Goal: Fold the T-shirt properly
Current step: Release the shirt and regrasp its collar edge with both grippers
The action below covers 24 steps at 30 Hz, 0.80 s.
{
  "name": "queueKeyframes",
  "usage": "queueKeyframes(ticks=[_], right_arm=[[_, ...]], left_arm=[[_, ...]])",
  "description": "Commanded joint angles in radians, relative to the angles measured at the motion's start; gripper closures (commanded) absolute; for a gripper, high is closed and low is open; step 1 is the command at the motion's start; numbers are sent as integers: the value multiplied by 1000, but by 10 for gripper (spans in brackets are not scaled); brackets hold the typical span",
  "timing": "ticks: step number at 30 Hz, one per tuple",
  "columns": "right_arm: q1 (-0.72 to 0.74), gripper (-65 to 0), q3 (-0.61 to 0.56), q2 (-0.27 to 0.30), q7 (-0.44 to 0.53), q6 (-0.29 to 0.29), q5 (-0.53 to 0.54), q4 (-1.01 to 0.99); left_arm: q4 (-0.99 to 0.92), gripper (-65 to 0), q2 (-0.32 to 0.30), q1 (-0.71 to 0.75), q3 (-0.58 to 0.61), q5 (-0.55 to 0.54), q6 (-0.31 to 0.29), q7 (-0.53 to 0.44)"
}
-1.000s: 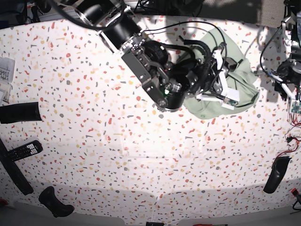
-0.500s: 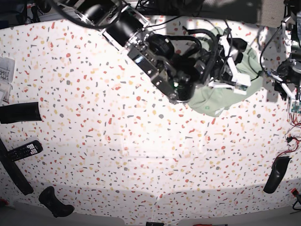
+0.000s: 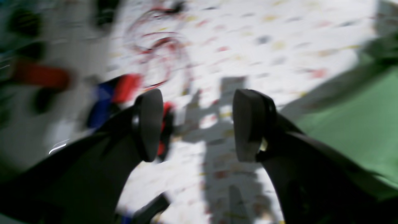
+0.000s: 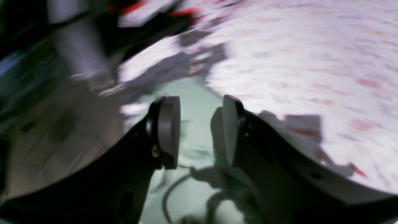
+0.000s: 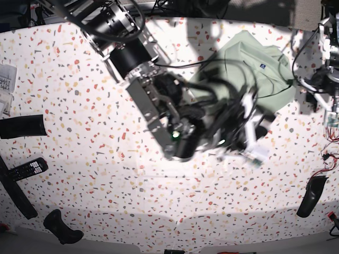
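Note:
The pale green T-shirt [image 5: 249, 61] lies crumpled at the back right of the speckled table. My right gripper [image 5: 256, 133] hangs blurred just in front of it. In the right wrist view that gripper [image 4: 200, 133] is open, and green T-shirt [image 4: 191, 93] fabric shows below the gap with nothing pinched. My left gripper [image 5: 321, 94] sits at the table's right edge beside the shirt. In the left wrist view it [image 3: 197, 124] is open and empty above the tabletop, and the T-shirt [image 3: 357, 124] lies to its right.
A black remote [image 5: 27, 168], a black roll [image 5: 22, 127] and a black handle [image 5: 62, 227] lie along the left edge. Another black piece [image 5: 311, 196], red wires [image 5: 329, 157] and a small circuit board [image 5: 332, 120] sit at the right edge.
My right gripper has opened and swung off the shirt toward the table's middle front. The shirt has been let go and now lies farther back and more spread out. The left arm has hardly moved.

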Motion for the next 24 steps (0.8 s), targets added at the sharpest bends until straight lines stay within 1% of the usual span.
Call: queueKeyframes(ticks=[1,2,4,6,8,11,12,14,16,18,20,22,24], right_arm=[[8,-221,15,-14,35,6,5,11],[-2,-221,32,-14,46,6,-21,11],[-18,-221,61,-14,69,6,-96,11],[-37,-221,88,-14,96,6,-176,11],[-61,-221,104,-14,115,6,-229,8],[-90,-221,106,-14,127,6,-257,-33],[-96,-221,105,-13,137,6,-269,-60],[-100,-221,104,-14,161,6,-301,-135],[-97,-221,104,-13,183,6,-333,-227],[-96,-221,104,-13,192,6,-355,-309],[-97,-221,104,-11,192,6,-353,-357],[-99,-221,104,-5,190,6,-334,-359],[-94,-221,104,-5,185,6,-317,-350]], left_arm=[[17,-330,-16,-2,-6,-32,-25,-48],[17,-330,-17,-3,-6,-72,-55,-67],[20,-330,-16,-2,-6,-138,-72,-74],[28,-330,-8,-1,-6,-206,-103,-53],[43,-330,16,8,-6,-276,-147,-36],[77,-330,74,48,-6,-343,-206,-35],[89,-330,93,66,-6,-353,-220,-35],[101,-330,126,105,-6,-352,-226,-36],[99,-330,145,141,-6,-349,-233,-36],[95,-330,153,178,-6,-344,-237,-40],[85,-330,153,211,-6,-331,-241,-60],[61,-330,153,228,-6,-303,-240,-66],[21,-330,154,230,-6,-301,-240,-65]])
